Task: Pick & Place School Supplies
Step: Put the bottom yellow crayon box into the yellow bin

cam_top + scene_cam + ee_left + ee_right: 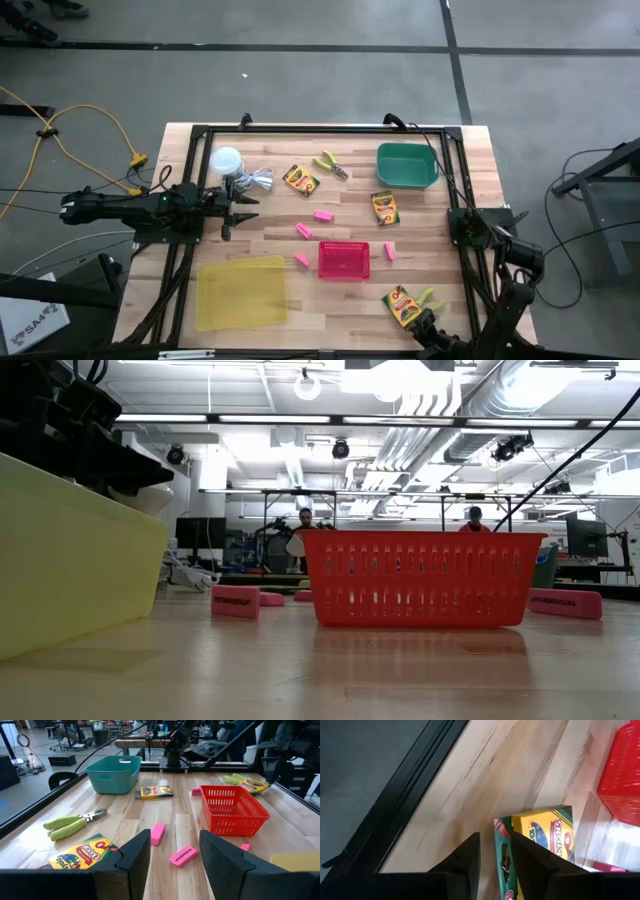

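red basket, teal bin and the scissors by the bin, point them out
red basket (344, 260), high view, on its mesh floor
teal bin (405, 178), high view, on its near rim
scissors (329, 162), high view, on the green handles

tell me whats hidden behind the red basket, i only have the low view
Observer: A crayon box lies beyond the red basket, toward the green bin.
Operator: wheres the left gripper
Observer: The left gripper hovers open on the table's left side, close to the white round object.
Operator: and the right one
Observer: The right gripper is at the near right corner, over a second crayon box.
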{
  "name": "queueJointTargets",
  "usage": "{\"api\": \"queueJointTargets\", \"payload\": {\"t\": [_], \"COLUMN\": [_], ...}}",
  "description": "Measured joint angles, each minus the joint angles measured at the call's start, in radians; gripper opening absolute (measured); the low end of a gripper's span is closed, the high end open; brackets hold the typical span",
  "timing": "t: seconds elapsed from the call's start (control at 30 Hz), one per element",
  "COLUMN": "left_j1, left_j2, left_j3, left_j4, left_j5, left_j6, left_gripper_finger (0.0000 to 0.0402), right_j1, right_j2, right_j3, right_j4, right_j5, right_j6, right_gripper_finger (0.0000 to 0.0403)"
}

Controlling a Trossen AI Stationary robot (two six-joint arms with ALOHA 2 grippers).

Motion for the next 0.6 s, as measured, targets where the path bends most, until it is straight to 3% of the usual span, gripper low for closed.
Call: {"api": "queueJointTargets", "payload": {"t": [0.27,0.6], "left_j1": [0.0,0.0], "left_j2": [0.0,0.0], "left_j3": [0.0,0.0], "left_j4": [0.0,0.0], "left_j5": [0.0,0.001], "left_j6": [0.0,0.0], "left_gripper_finger": [0.0164,0.0164], "right_j1": [0.016,0.045], "right_j2": [0.0,0.025], "right_j3": [0.0,0.003], "right_j4": [-0.002,-0.016], "right_j5": [-0.006,0.066], "right_j6": [0.03,0.036], "right_gripper_finger": [0.0097,0.0097]}}
